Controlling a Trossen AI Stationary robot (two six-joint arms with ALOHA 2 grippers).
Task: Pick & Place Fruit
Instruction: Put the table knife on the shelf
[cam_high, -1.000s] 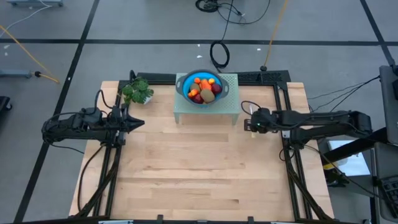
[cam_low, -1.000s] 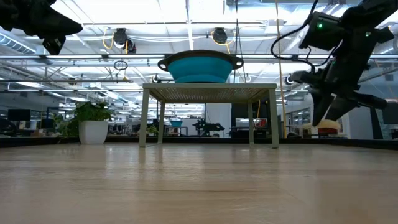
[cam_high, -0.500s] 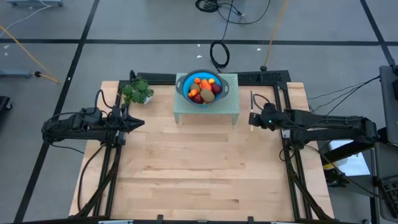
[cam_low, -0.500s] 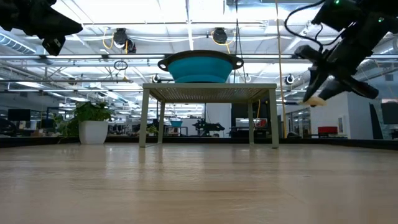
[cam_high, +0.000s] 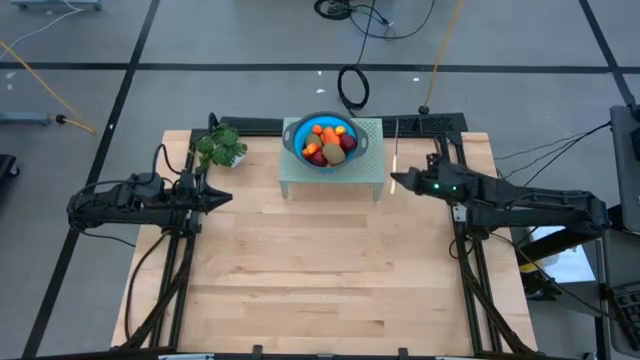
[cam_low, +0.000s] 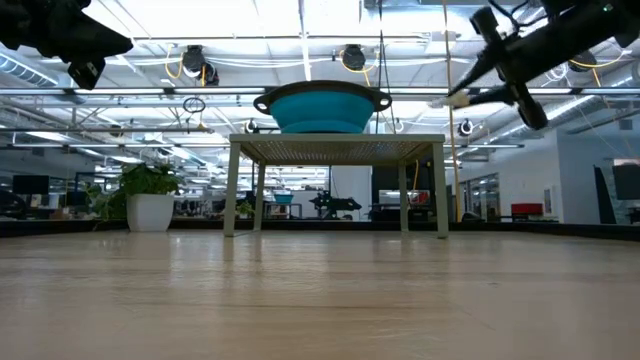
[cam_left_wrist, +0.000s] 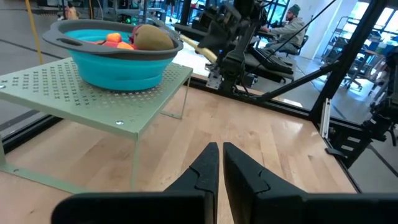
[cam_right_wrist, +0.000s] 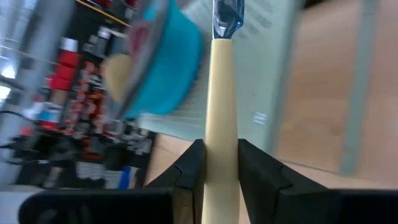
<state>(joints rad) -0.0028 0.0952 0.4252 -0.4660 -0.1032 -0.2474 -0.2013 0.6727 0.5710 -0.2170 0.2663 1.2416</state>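
Note:
The fruit (cam_high: 327, 143) lies piled in a blue bowl (cam_high: 297, 133) on a pale green perforated stand (cam_high: 372, 165) at the table's far middle; a brown oval (cam_left_wrist: 152, 38) and orange pieces show over the rim. My right gripper (cam_high: 393, 180) hovers just right of the stand at about bowl height, shut on a slim yellow-handled knife (cam_high: 397, 150). My left gripper (cam_high: 226, 197) waits shut above the table's left side, touching nothing. My right gripper pinches the knife's yellow handle (cam_right_wrist: 221, 124) between its two fingers (cam_right_wrist: 189, 167). The knife runs crosswise to the fingers, its blade (cam_right_wrist: 226, 17) past the handle's far end. It is lifted clear of the table, roughly level, blade end toward the far edge beside the stand.
A small green potted plant (cam_high: 220, 147) stands at the far left, left of the stand. Black frame rails (cam_high: 455, 160) run along both sides of the wooden table (cam_high: 320, 280). Bare wood stretches across the middle and near half.
My right gripper has risen from just above the table to about bowl height and moved a little toward the stand. It has tipped from pointing steeply down to nearly level, carrying the knife, which now points toward the far edge.

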